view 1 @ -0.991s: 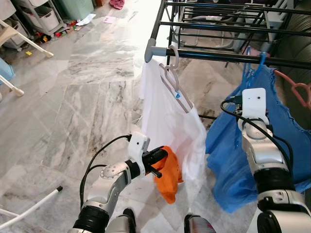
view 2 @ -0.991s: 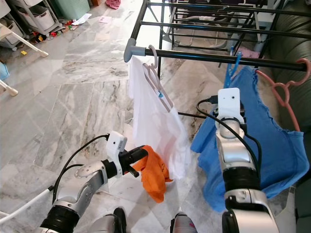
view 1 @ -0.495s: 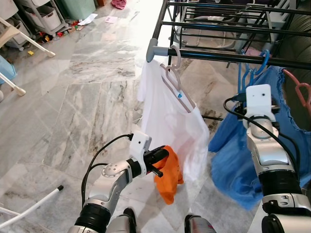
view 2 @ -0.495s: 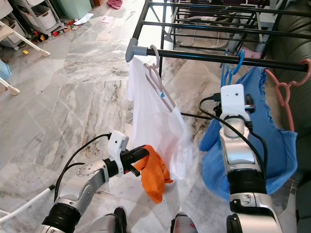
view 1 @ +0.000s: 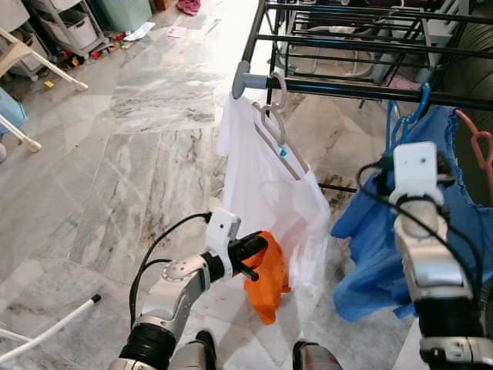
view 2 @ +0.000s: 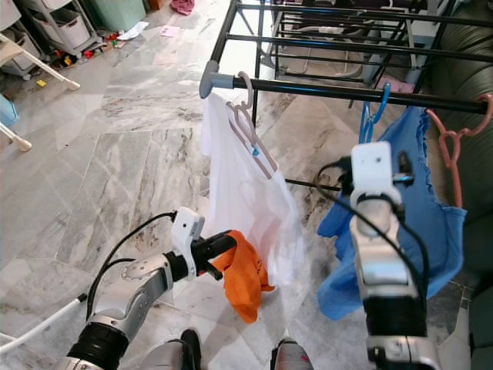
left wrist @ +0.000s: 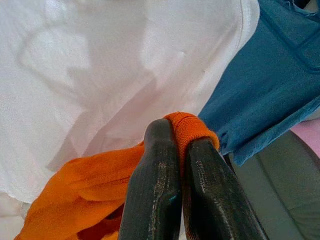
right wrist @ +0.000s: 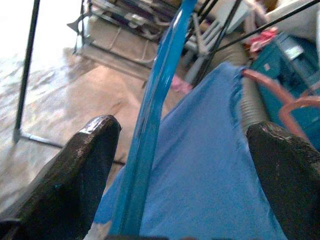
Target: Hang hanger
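An empty blue hanger (view 1: 408,112) hangs on the black rail (view 1: 347,89) of the drying rack, its hook over the bar. My right gripper (right wrist: 182,127) is open, fingers (right wrist: 95,150) wide apart, with the hanger's blue bar (right wrist: 155,110) running between them. In the eye views its white wrist block (view 1: 416,166) hides the fingers. A white shirt (view 1: 269,200) on a pale hanger (view 1: 277,139) hangs at the rail's left end. Low down, my left gripper (view 1: 250,258) is shut on an orange cloth (view 1: 269,277).
A coral hanger (view 2: 454,131) carrying a blue garment hangs on the rail at far right. More black rack bars (view 1: 370,38) lie behind. Marble floor spreads left, with storage drawers (view 1: 69,27) at the far left and a white pole (view 1: 46,331) near my feet.
My right arm has risen; the blue hanger's hook was already on the rail. The left arm and orange cloth have not moved.
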Robot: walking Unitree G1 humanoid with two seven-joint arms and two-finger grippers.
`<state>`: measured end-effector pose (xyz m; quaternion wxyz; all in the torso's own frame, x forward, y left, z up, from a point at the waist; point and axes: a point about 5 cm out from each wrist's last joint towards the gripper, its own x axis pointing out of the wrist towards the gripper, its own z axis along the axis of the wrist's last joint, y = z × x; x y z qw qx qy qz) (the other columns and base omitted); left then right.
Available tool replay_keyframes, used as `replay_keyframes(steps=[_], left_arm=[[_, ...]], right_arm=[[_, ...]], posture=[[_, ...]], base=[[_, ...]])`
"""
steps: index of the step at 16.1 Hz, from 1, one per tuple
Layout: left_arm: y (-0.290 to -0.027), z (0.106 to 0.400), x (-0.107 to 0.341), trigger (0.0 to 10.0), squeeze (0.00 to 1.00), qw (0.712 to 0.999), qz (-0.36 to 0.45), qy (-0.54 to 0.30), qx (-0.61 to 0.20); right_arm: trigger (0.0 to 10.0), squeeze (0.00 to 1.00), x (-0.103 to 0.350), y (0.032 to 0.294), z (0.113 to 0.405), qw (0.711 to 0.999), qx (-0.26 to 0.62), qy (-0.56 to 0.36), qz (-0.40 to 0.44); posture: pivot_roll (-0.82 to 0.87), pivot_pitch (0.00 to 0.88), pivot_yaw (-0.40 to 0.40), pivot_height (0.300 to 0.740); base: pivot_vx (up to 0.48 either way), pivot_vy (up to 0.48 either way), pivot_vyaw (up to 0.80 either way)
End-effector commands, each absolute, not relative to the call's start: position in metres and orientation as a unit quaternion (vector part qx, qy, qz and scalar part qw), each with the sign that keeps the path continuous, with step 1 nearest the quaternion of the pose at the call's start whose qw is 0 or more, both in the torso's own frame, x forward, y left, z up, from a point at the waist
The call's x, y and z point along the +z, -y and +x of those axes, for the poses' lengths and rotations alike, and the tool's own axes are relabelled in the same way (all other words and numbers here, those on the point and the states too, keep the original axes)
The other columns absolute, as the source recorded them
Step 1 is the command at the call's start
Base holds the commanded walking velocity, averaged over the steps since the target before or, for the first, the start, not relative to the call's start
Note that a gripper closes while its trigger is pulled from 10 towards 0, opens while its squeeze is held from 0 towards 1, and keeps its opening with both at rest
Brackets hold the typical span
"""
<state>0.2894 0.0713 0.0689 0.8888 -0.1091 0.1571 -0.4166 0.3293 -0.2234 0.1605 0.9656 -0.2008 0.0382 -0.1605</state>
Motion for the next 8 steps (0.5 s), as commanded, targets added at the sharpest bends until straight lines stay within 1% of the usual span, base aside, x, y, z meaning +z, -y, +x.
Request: replay_keyframes(steps=[1, 3, 5, 8], left_arm=[[-0.074, 0.29, 0.066, 10.0, 0.0, 0.892, -0.105, -0.162, -0.409], [-0.075, 0.29, 0.066, 10.0, 0.0, 0.892, -0.103, -0.163, -0.408], [-0.075, 0.29, 0.066, 10.0, 0.0, 0.892, -0.103, -0.163, -0.408], [-0.074, 0.291, 0.067, 10.0, 0.0, 0.892, -0.102, -0.162, -0.409]], right_arm=[[10.0, 1.0, 0.151, 0.222, 0.323, 0.967, -0.156, -0.059, -0.192], [10.0, 1.0, 0.149, 0.222, 0.316, 0.968, -0.161, -0.058, -0.181], [10.0, 1.0, 0.154, 0.219, 0.315, 0.971, -0.162, -0.043, -0.168], [10.0, 1.0, 0.165, 0.203, 0.319, 0.976, -0.145, -0.019, -0.161]], posture=[[-0.19, 0.231, 0.081, 0.74], [-0.19, 0.229, 0.085, 0.74], [-0.19, 0.228, 0.086, 0.74], [-0.19, 0.225, 0.087, 0.74]], base=[[0.0, 0.0, 0.0], [0.0, 0.0, 0.0], [0.0, 0.0, 0.0], [0.0, 0.0, 0.0]])
